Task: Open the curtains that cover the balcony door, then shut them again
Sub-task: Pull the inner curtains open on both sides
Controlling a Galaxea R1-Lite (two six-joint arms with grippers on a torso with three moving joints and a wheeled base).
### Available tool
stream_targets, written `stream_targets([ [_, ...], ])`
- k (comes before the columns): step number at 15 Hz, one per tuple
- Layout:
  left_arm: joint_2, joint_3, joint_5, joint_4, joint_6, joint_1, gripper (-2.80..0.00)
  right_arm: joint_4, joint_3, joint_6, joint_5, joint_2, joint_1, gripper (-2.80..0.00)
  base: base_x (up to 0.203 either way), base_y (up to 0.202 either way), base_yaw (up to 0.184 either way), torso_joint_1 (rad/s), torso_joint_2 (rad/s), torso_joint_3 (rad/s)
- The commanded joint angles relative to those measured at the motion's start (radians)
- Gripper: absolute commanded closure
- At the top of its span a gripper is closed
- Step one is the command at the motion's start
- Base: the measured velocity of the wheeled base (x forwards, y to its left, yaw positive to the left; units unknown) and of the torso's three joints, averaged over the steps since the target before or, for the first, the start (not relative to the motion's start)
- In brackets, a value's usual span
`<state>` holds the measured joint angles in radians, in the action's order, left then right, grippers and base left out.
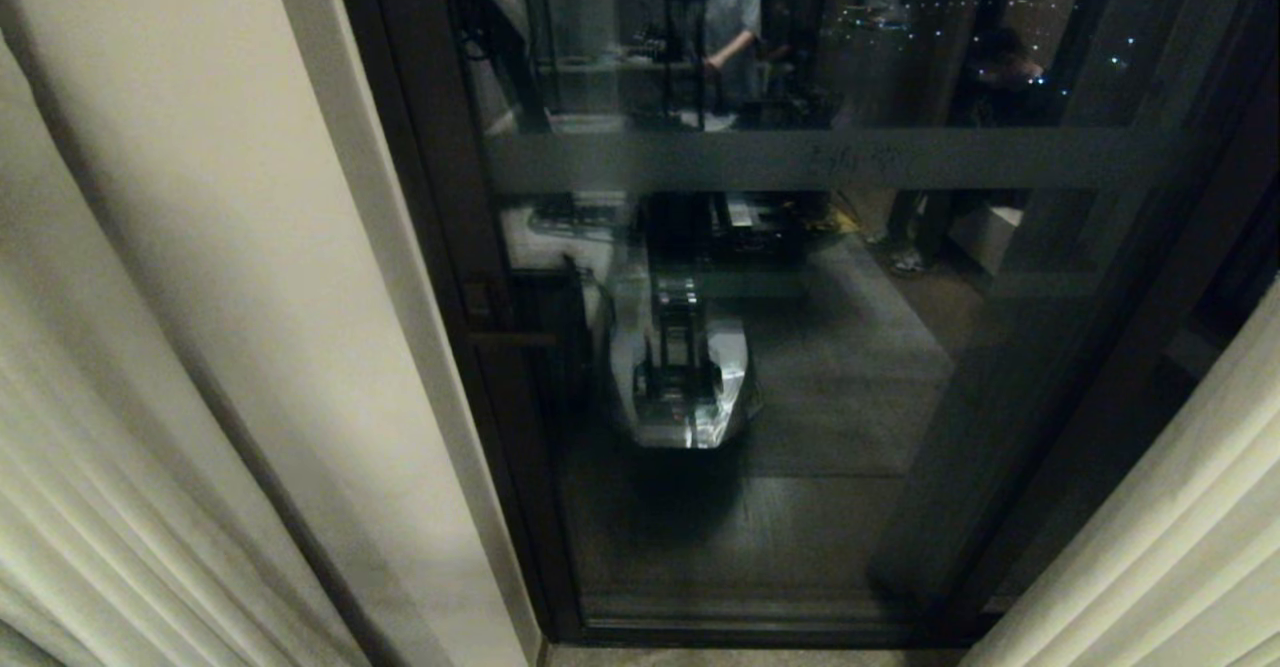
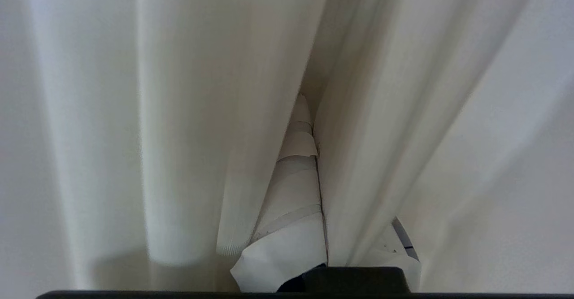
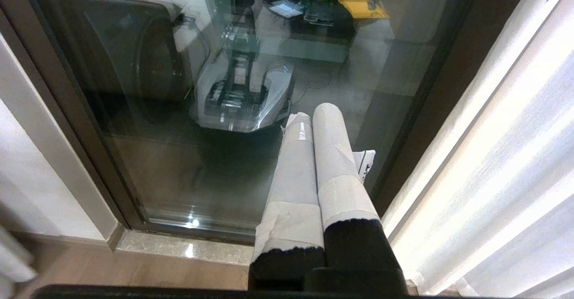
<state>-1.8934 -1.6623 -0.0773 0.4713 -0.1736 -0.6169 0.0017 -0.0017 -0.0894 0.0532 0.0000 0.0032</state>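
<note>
The curtains (image 1: 150,397) hung drawn to either side of the balcony door (image 1: 800,347), whose glass stood uncovered; opening appeared done, closing left. The left hand (image 2: 309,155) was pressed together on a fold of the left panel, while the right hand (image 3: 314,155), fingers together and empty, pointed at the glass

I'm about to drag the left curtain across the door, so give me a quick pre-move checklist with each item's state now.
1. Left gripper shut on the left curtain, fold pinched between the fingers: ok.
2. Door uncovered, both curtains drawn aside: ok.
3. Right gripper shut, holding nothing, off the glass: ok.
4. Right curtain hanging free, not snagged on the right arm: ok.
5. Curtain rail overhead free to slide: cannot tell, out of view.
</note>
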Motion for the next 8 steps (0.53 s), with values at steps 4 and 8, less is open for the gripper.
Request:
stream_targets([
  [4,-0.043,-0.016,0.021,0.039,-0.001,0.011,0.0,0.0,0.0,-0.001,0.0,0.002,0.0,0.0,0.0,0.0,0.0,0.0,0.0,0.0],
  [8,-0.026,-0.028,0.027,0.053,-0.001,0.037,0.0,0.0,0.0,-0.001,0.0,0.0,0.0,0.0,0.0,0.0,0.0,0.0,0.0,0.0],
])
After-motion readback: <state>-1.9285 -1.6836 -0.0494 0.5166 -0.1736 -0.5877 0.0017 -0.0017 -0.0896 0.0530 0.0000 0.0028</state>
